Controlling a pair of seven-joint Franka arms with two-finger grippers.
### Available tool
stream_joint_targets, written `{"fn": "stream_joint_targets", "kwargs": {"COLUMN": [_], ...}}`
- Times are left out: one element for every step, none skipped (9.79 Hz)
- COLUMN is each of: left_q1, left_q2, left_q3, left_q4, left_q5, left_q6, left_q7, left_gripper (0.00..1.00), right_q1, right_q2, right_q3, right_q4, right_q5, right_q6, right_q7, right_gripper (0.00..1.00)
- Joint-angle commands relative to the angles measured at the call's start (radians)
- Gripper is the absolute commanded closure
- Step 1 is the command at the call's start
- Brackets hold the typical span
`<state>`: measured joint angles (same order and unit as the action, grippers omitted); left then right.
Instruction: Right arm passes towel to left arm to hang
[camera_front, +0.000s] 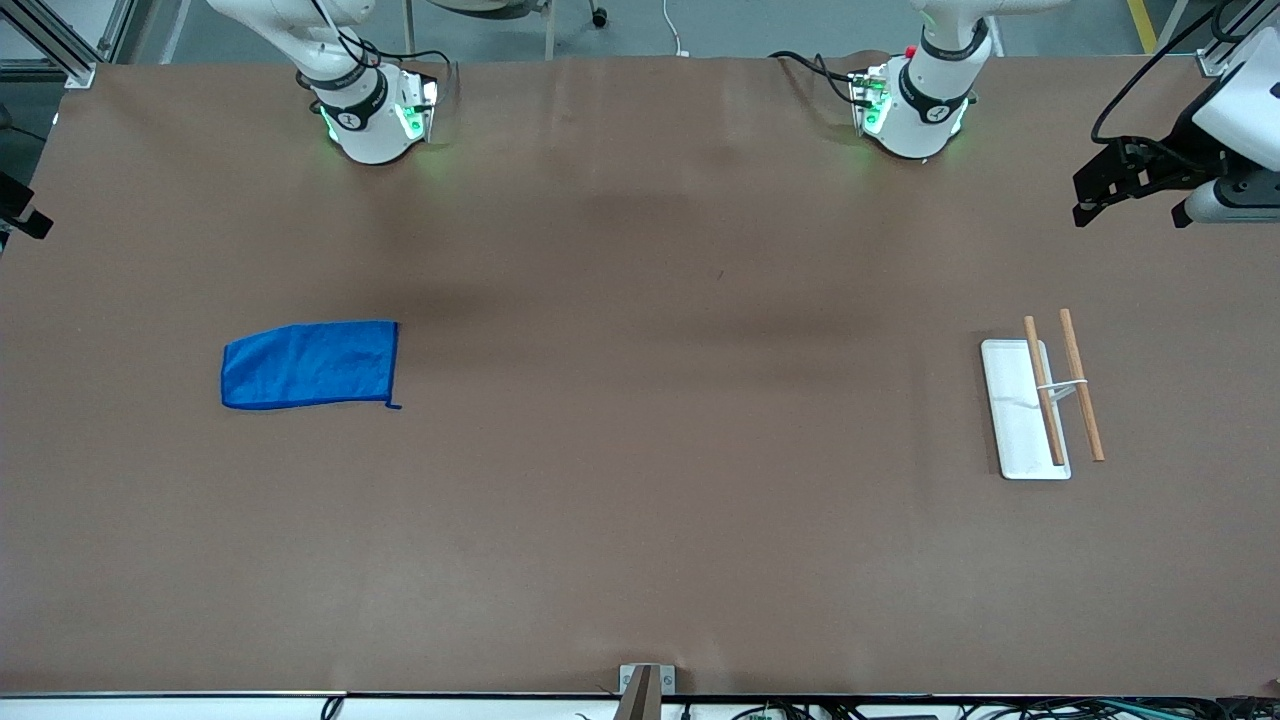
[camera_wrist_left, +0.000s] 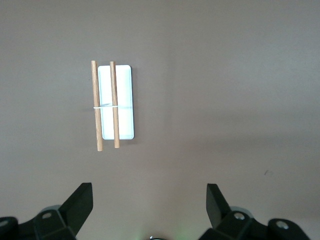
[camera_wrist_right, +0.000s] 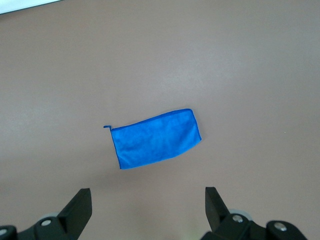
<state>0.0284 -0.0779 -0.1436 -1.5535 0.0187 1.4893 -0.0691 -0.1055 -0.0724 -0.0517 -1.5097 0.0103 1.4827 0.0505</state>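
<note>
Towel (camera_front: 310, 364) lying flat on the counter (camera_front: 640, 520), unfolded into one long blue rectangle, toward the right arm's end and roughly midway between the base edge and the front-camera edge. Long axis parallel to the edge where the bases stand; tiny loop at the corner nearer the front camera, on the side facing the counter's middle. Untouched by anything.

Seen from the right wrist view, towel (camera_wrist_right: 156, 138) well below and ahead of the right end effector (camera_wrist_right: 148, 207), fingers spread wide, nothing between them. Right end effector itself only partly in the front view, at its left edge; the right arm (camera_front: 350, 95) base and lower links visible there, close to the base edge. Clearly the nearer arm to the cloth, so pickup probably falls to it, with a descent onto one short end seeming sensible.

Rack (camera_front: 1045, 397) well apart from the towel, toward the left arm's end: white base plate with two wooden rods running from base edge toward front-camera edge, crosswise to the towel's long axis.

Left end effector (camera_front: 1120, 185) hanging high near the counter's end, close to the base-edge corner; left arm (camera_front: 925, 100) waiting. In the left wrist view, left end effector (camera_wrist_left: 150, 202) fingers wide apart, empty, rack (camera_wrist_left: 114, 103) below.
</note>
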Motion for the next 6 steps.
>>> {"fn": "stream_joint_targets", "kwargs": {"left_q1": [0.001,0.004,0.004,0.002,0.005,0.007], "left_q2": [0.006,0.006,0.006,0.007,0.01,0.007], "left_q3": [-0.005,-0.005,-0.005,-0.004,-0.005,-0.004], "left_q4": [-0.023,-0.023,-0.022,-0.005,-0.002,-0.002], "left_q5": [-0.002,-0.002,0.001,0.004,0.004,0.004], "left_q6": [-0.004,-0.004,-0.004,-0.004,-0.012,-0.024], "left_q7": [-0.001,0.009,-0.006,-0.008,-0.002,0.005], "left_gripper": [0.0,0.0,0.0,0.0,0.0,0.0], "right_q1": [-0.013,-0.013,-0.013,-0.013,-0.013,-0.008], "right_q2": [0.006,0.006,0.006,0.006,0.011,0.025], "right_q3": [0.013,0.013,0.012,0.013,0.012,0.012], "right_q4": [0.019,0.019,0.019,0.019,0.019,0.019], "right_q5": [-0.01,-0.01,-0.01,-0.01,-0.01,-0.012], "right_q6": [-0.015,-0.016,-0.016,-0.018,-0.016,-0.018], "right_q7": [0.005,0.005,0.003,0.005,0.005,0.003], "right_gripper": [0.0,0.0,0.0,0.0,0.0,0.0]}}
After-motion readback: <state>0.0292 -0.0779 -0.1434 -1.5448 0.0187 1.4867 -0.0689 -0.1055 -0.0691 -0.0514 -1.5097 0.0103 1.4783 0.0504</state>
